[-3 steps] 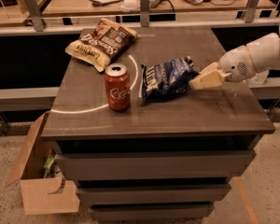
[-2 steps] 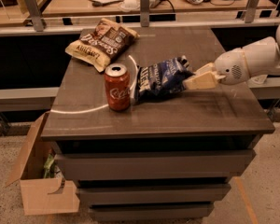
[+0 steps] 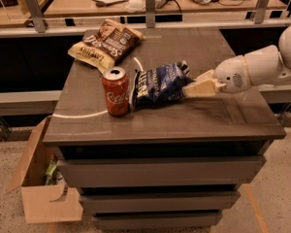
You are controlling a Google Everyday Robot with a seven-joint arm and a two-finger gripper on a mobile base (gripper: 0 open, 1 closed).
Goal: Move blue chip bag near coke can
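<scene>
A dark grey table (image 3: 223, 120) with drawers below fills the middle of the view. The white robot arm (image 3: 262, 67) reaches in from the right side, low over the tabletop. On the floor at the left stands an open cardboard box (image 3: 48, 203). A brown chip bag (image 3: 105, 45) lies at the back left of the table. The blue chip bag (image 3: 157, 83) lies near the middle, its left edge just beside the coke can (image 3: 116, 92), which stands upright. The gripper (image 3: 190, 88) is at the bag's right end, its cream fingers opening at the crinkled edge.
</scene>
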